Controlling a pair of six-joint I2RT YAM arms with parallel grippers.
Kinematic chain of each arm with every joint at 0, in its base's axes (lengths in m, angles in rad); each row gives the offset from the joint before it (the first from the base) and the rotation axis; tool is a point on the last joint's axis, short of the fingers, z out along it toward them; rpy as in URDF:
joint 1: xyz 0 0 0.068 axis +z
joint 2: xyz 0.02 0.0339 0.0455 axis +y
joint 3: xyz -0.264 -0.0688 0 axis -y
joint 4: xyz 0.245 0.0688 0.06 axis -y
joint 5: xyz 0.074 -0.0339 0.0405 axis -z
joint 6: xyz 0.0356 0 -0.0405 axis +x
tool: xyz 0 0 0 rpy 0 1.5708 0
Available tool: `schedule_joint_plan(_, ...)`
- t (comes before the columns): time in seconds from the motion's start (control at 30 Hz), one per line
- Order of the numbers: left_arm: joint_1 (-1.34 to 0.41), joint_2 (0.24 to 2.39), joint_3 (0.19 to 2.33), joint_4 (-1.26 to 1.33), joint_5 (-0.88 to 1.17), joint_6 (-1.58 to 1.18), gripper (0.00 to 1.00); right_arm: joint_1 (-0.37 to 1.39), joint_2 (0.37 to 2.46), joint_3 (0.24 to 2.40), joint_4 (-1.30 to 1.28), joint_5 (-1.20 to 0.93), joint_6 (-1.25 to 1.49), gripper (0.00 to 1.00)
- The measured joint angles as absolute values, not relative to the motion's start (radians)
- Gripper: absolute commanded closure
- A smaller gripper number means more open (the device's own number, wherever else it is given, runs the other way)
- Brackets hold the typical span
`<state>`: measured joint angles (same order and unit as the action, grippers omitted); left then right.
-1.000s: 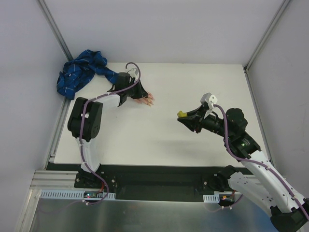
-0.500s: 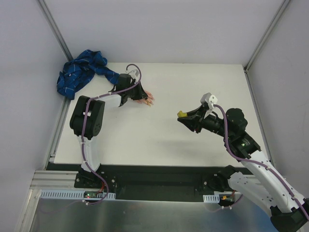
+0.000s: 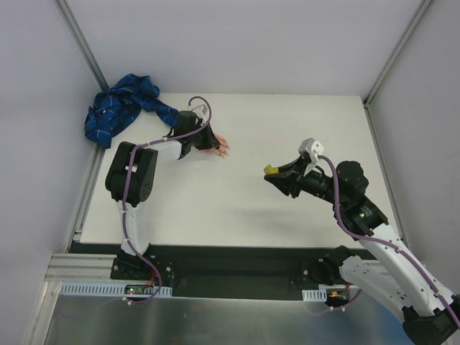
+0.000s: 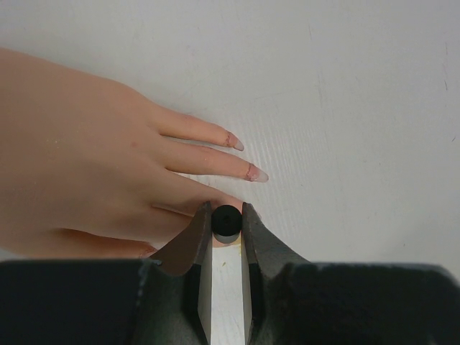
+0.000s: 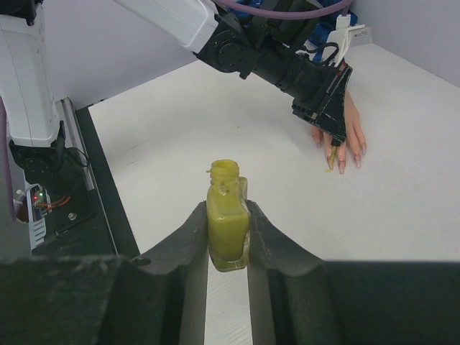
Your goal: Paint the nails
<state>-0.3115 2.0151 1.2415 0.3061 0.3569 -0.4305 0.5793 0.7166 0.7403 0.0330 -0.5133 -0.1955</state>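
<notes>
A flesh-coloured mannequin hand [image 4: 86, 180] lies flat on the white table, and the pinkish nails [image 4: 256, 175] of two of its fingers point right. My left gripper [image 4: 226, 220] hovers over the fingers [image 3: 221, 149], shut on a round black brush cap [image 4: 226, 222]. In the right wrist view a yellow-tipped brush [image 5: 330, 159] hangs from it just above the nails [image 5: 342, 167]. My right gripper [image 5: 228, 210] is held above the table's middle right, shut on an uncapped bottle of yellow polish [image 5: 228, 223], which stands upright. In the top view the bottle [image 3: 270, 170] is well apart from the hand.
The blue plaid sleeve [image 3: 118, 108] is bunched at the table's far-left corner and hangs over the edge. White walls with metal posts enclose the table [image 3: 287, 129]. The arm bases and a black rail [image 3: 230, 269] run along the near edge.
The left arm's elbow has drifted slightly to the right, and its gripper has shifted a little over the fingers. The right arm and bottle have stayed still.
</notes>
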Motion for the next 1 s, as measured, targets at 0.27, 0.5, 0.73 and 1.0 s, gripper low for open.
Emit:
schedule_joint_plan(0.27,-0.328,2.016,1.242,0.309,0.353,-0.426,1.0,0.579,0.717,0.74,0.033,-0.514,-0.196,1.0)
schedule_joint_plan(0.5,-0.342,2.016,1.239,0.309,0.332,-0.41,1.0,0.579,0.717,0.74,0.033,-0.513,-0.196,1.0)
schedule_joint_plan(0.73,-0.342,2.016,1.239,0.308,0.33,-0.408,1.0,0.579,0.717,0.74,0.033,-0.514,-0.196,1.0)
schedule_joint_plan(1.0,-0.353,2.016,1.239,0.303,0.319,-0.408,1.0,0.579,0.717,0.74,0.033,-0.514,-0.196,1.0)
